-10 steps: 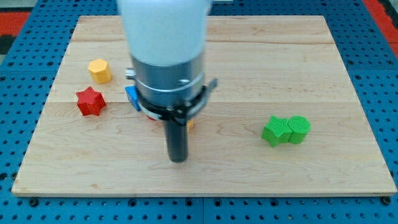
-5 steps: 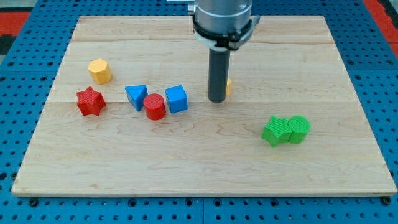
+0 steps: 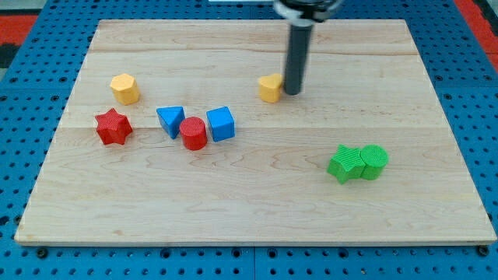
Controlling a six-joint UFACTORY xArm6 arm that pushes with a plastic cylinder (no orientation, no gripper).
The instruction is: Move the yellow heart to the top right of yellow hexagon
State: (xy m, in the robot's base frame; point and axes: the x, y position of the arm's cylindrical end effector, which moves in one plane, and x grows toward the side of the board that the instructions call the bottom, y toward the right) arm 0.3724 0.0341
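The yellow heart (image 3: 270, 88) lies on the wooden board, a little above the middle. My tip (image 3: 292, 92) stands right beside it, touching its right side. The yellow hexagon (image 3: 124, 88) sits far off at the view's left, at about the same height as the heart.
A red star (image 3: 113, 127) lies below the hexagon. A blue triangle (image 3: 170, 120), a red cylinder (image 3: 194, 134) and a blue cube (image 3: 221, 123) cluster left of centre. A green star (image 3: 345, 163) and a green cylinder (image 3: 373, 161) touch at the right.
My tip moved from the board's lower middle up and to the right, then further up. The yellow heart moved up the board with it and now shows left of the tip.
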